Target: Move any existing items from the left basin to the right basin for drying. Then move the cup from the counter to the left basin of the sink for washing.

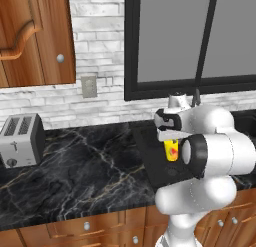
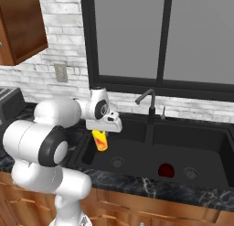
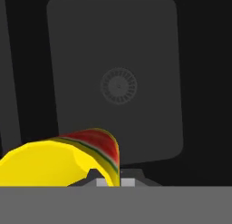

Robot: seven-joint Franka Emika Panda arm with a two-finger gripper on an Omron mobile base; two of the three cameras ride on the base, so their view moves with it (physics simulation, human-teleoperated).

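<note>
The cup (image 2: 100, 140), yellow with a red mark on its side, is hanging in the claw (image 2: 102, 132), whose jaws are pinched tight on its rim. It is sitting in the air above the left basin (image 2: 123, 149) of the black sink (image 2: 192, 129), near that basin's left wall and clear of its floor. In the left base view the cup (image 1: 171, 150) is showing just below the white hand, in front of the dark tub. In the hand view the cup (image 3: 63, 159) is filling the lower left, with the basin's round drain (image 3: 118, 86) lying straight beyond it. The small dark red object (image 2: 166, 169) is resting on the floor of the right basin (image 2: 196, 161), just left of that basin's drain. The thin black faucet (image 2: 148, 106) is standing behind the divider between the two tubs. A silver toaster (image 1: 21, 139) is sitting on the black marble bench (image 1: 85, 171), well to the left of the sink.
</note>
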